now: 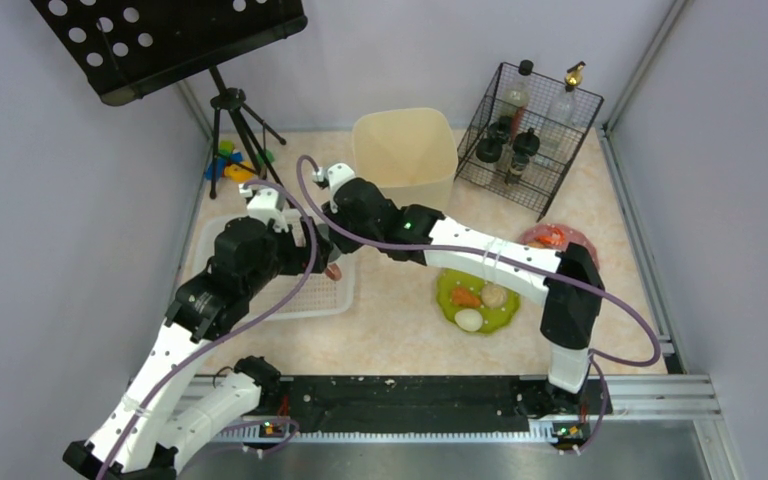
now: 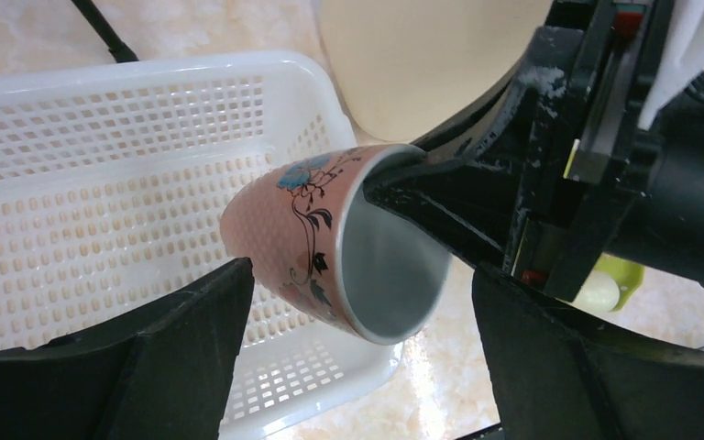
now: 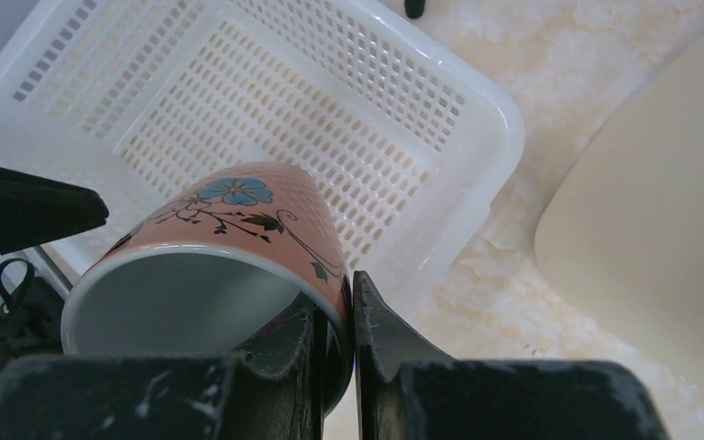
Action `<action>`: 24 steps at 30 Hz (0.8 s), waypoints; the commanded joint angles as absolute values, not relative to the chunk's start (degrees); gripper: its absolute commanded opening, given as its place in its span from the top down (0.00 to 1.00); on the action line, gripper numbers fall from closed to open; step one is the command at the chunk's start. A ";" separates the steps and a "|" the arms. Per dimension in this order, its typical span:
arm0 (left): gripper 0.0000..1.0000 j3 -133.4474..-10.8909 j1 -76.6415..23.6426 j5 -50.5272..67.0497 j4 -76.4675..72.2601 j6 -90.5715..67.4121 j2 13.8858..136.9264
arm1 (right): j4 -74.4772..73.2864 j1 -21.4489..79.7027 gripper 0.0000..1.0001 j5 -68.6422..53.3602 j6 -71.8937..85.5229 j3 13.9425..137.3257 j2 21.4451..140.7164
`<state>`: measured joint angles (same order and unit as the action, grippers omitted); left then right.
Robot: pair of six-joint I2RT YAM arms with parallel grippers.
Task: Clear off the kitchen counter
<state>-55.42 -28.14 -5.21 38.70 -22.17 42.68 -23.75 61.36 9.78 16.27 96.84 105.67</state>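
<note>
Right hand [image 3: 348,312] filled the bottom of the right wrist frame, closed tight on the cup [image 3: 229,211]: one finger inside the mouth, one outside, only the rim wall pinched. Cup was tilted, mouth toward the lens, and hung over the right part of the white basket [image 3: 504,137]. Left hand [image 2: 362,280] was spread wide on either side of the cup and held nothing. Its lower-left finger was close to the cup wall, contact unclear; its other finger stood apart.

Risks, as judged:
- Thin rim pinch on a glossy cup could let it swing or slip out.
- If let go here, the cup could catch the basket rim and roll out onto the desk [image 1: 400,330].
- If the left hand closed, its fingers could hit the right finger in the cup mouth, both hands being crowded at one spot.

Room:
- Bare mesh floor lay to the upper left of the cup in the right wrist frame, the best place to lower it.
- Beige bin [image 1: 405,150] stood near the basket's far right corner, blocking travel that way.
- Green plate [image 1: 477,300] with eggs sat right of centre in the top frame, under the right forearm and apart from the basket.
- Desk ran under everything, with open marble showing between basket and plate.
</note>
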 commanded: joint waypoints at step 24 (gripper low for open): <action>0.47 -56.69 -28.28 -12.16 37.79 -20.73 46.92 | -17.67 64.54 1.00 12.49 18.65 100.99 103.83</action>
<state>-55.40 -28.14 -11.42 39.68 -20.88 46.68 -24.08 63.07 12.62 17.08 97.65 105.73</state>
